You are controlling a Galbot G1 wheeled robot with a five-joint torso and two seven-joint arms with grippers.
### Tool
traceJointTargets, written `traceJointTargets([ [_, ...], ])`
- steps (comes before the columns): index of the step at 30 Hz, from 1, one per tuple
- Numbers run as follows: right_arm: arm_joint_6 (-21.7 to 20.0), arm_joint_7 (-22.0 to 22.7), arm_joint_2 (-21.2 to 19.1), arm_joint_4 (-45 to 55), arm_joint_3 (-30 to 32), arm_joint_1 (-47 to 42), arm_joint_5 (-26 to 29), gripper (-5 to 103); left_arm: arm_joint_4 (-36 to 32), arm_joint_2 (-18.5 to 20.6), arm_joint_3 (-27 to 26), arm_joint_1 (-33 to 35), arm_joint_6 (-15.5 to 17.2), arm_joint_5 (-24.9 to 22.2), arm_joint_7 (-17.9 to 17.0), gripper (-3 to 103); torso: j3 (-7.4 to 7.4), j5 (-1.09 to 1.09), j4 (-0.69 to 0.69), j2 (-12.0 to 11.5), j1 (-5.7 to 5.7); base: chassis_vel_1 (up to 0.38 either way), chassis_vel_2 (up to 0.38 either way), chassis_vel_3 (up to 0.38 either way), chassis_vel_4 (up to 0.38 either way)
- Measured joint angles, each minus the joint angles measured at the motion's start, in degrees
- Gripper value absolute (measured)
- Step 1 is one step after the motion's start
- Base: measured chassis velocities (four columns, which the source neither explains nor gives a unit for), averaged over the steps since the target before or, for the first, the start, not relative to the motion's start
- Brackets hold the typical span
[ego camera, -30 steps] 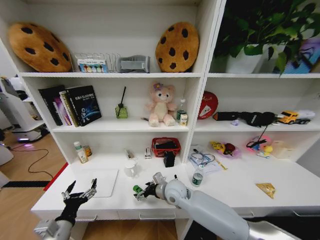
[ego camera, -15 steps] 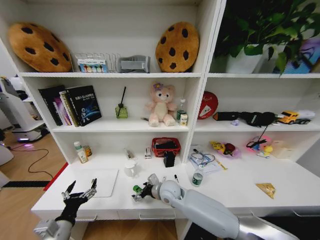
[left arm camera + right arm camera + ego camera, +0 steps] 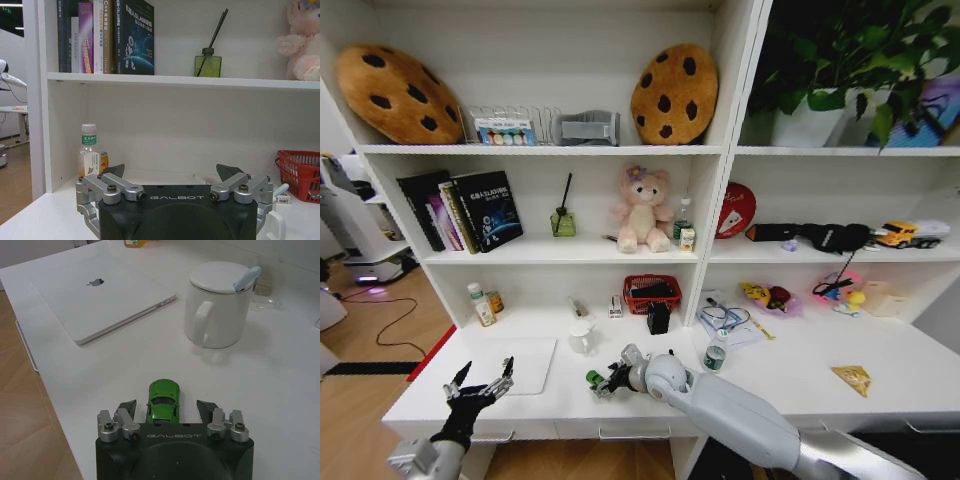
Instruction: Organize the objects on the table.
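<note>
The right gripper (image 3: 166, 410) sits low on the table (image 3: 260, 390) with jaws spread either side of the green toy car (image 3: 163, 400), apparently aligned for a grasp, near the white mug (image 3: 216, 305), while the left gripper (image 3: 478, 384) hovers released beside the laptop (image 3: 512, 365).

The left gripper (image 3: 171, 176) hangs high over the white table (image 3: 40, 220), fingers spread apart. At two o'clock sits a red basket (image 3: 298, 172); at ten o'clock, a white-capped bottle (image 3: 88, 152).
</note>
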Motion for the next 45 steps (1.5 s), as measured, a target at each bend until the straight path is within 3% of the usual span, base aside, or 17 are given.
traceJointTargets([
  [2, 0.0, 0.0, 0.2, -0.2, -0.2, 0.1, 0.0, 70, 0.0, 0.0, 0.0, 0.0, 0.0, 0.0, 0.0, 100, 0.0, 0.0, 0.0, 0.0, 0.0, 0.0, 0.0, 0.0, 0.0],
  [4, 0.0, 0.0, 0.6, -0.7, -0.7, 0.4, 0.0, 59, 0.0, 0.0, 0.0, 0.0, 0.0, 0.0, 0.0, 100, 0.0, 0.0, 0.0, 0.0, 0.0, 0.0, 0.0, 0.0, 0.0],
  [6, 0.0, 0.0, 0.8, -0.9, -1.0, 0.5, 0.0, 55, 0.0, 0.0, 0.0, 0.0, 0.0, 0.0, 0.0, 100, 0.0, 0.0, 0.0, 0.0, 0.0, 0.0, 0.0, 0.0, 0.0],
  [10, 0.0, 0.0, 1.3, -1.4, -1.6, 0.8, 0.0, 51, 0.0, 0.0, 0.0, 0.0, 0.0, 0.0, 0.0, 100, 0.0, 0.0, 0.0, 0.0, 0.0, 0.0, 0.0, 0.0, 0.0],
  [14, 0.0, 0.1, 2.0, -2.0, -2.1, 1.0, 0.0, 57, 0.0, 0.0, 0.0, 0.0, 0.0, 0.0, 0.0, 100, 0.0, 0.0, -0.01, 0.0, 0.0, 0.0, 0.0, 0.0, 0.0],
  [22, 0.0, 0.3, 2.6, -2.4, -2.1, 1.1, 0.0, 57, 0.0, 0.0, 0.0, 0.0, 0.0, 0.0, 0.0, 100, 0.0, 0.0, 0.0, 0.0, 0.0, 0.0, 0.0, 0.0, 0.0],
  [27, 0.1, 0.6, 1.0, -1.8, -2.1, 1.4, -0.2, 37, 0.0, 0.0, 0.0, 0.0, 0.0, 0.0, 0.0, 100, 0.0, 0.01, 0.0, 0.0, 0.0, 0.0, 0.0, 0.0, 0.0],
  [36, 0.1, 0.6, -0.6, -1.0, -1.1, 0.6, -0.9, 34, 0.0, 0.0, 0.0, 0.0, 0.0, 0.0, 0.0, 100, 0.0, 0.0, 0.0, 0.0, 0.0, 0.0, 0.0, 0.0, 0.0],
  [45, 0.0, 2.4, -1.0, 11.2, 10.8, -1.8, 0.0, 34, 0.0, 0.0, 0.0, 0.0, 0.0, 0.0, 0.0, 100, 0.0, -0.01, -0.01, 0.0, 0.0, 0.0, 0.0, 0.0, 0.0],
])
